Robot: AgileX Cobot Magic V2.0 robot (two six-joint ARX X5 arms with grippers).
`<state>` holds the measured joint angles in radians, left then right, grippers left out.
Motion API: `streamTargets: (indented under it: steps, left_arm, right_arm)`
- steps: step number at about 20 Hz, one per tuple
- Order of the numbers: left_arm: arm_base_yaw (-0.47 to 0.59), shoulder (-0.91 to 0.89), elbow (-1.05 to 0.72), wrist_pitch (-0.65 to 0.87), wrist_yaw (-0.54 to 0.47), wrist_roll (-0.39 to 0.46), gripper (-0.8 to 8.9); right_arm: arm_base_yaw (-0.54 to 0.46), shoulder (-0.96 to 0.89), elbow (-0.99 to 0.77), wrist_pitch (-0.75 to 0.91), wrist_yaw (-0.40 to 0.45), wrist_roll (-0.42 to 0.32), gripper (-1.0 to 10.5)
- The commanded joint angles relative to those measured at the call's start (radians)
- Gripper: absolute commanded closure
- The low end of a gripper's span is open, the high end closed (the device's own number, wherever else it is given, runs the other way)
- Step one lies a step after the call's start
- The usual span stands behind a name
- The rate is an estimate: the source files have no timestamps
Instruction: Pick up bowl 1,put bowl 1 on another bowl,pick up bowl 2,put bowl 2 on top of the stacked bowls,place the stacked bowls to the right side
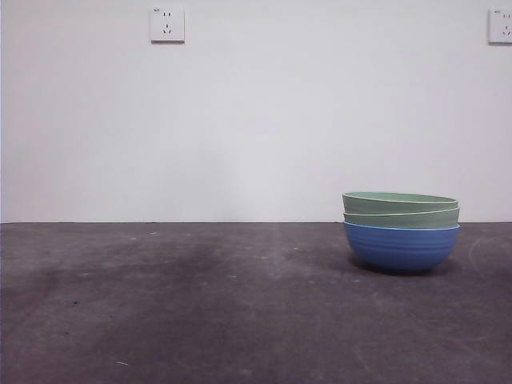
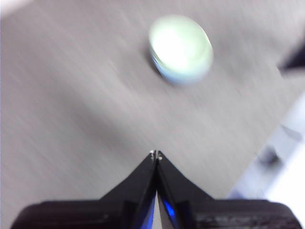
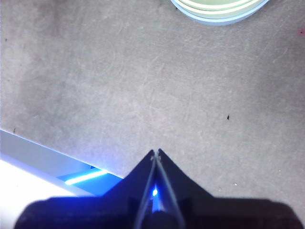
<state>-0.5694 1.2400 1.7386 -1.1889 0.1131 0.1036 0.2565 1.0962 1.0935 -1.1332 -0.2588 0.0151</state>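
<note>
White wall (image 1: 256, 120) forms the background of the front view, with one socket plate (image 1: 166, 24) at upper left and a second socket plate (image 1: 501, 26) cut by the right edge. Below it runs the dark grey table (image 1: 200, 304), scuffed and faintly stained.

Containers: the stacked bowls (image 1: 401, 228) stand on the right part of the table, upright, with the upper green bowl tilted slightly down to the right. The blue bowl (image 1: 400, 248) is the base and rests directly on the table. Two pale green bowls are nested in it: the lower green bowl (image 1: 402, 218) shows only a rim band above the blue rim, and the upper green bowl (image 1: 400, 202) sits inside that one. Nothing else can be seen in the top bowl (its interior reads as a plain pale surface from above).

Grippers: the left gripper (image 2: 155, 154) has its jaws pressed together to a point, holds nothing and touches nothing; it hangs above bare table, well apart from the stack. The right gripper (image 3: 156, 152) is likewise fully closed and empty, above bare table, with the stack ahead of it and not in contact.

View differences: neither arm appears in the front view. The left wrist view is motion-blurred but shows the whole stack from above. The right wrist view is sharp, shows only the near edge of the stack, and also shows the table's pale border strip (image 3: 43, 160).
</note>
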Motion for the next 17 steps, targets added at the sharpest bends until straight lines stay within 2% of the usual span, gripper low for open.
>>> streamTargets:
  steps: [1, 3, 5, 8, 10, 13, 17]
  left_arm:
    - [0.1, -0.069, -0.031, 0.204, 0.014, 0.092, 8.17]
    - [0.199, -0.159, -0.141, 0.454, 0.09, 0.107, 8.17]
    - [0.298, -0.284, -0.335, 0.728, 0.157, 0.106, 8.17]
    - [0.414, -0.49, -0.676, 1.034, 0.149, 0.107, 8.17]
    - [0.477, -0.605, -0.868, 1.141, 0.133, 0.107, 8.17]
    - [0.536, -0.768, -1.133, 1.215, -0.004, 0.106, 8.17]
    - [0.581, -0.941, -1.402, 1.245, -0.035, 0.097, 8.17]
  right_arm:
    - [0.001, 0.0, -0.009, 0.002, 0.003, -0.006, 9.4]
    - [0.001, 0.0, -0.009, 0.002, 0.003, -0.006, 9.4]
    - [0.001, 0.0, -0.009, 0.002, 0.003, -0.006, 9.4]
    - [0.001, 0.0, -0.009, 0.002, 0.003, -0.006, 9.4]
    - [0.001, 0.0, -0.009, 0.002, 0.003, -0.006, 9.4]
    - [0.001, 0.0, -0.009, 0.002, 0.003, -0.006, 9.4]
    - [0.001, 0.0, -0.009, 0.002, 0.003, -0.006, 9.4]
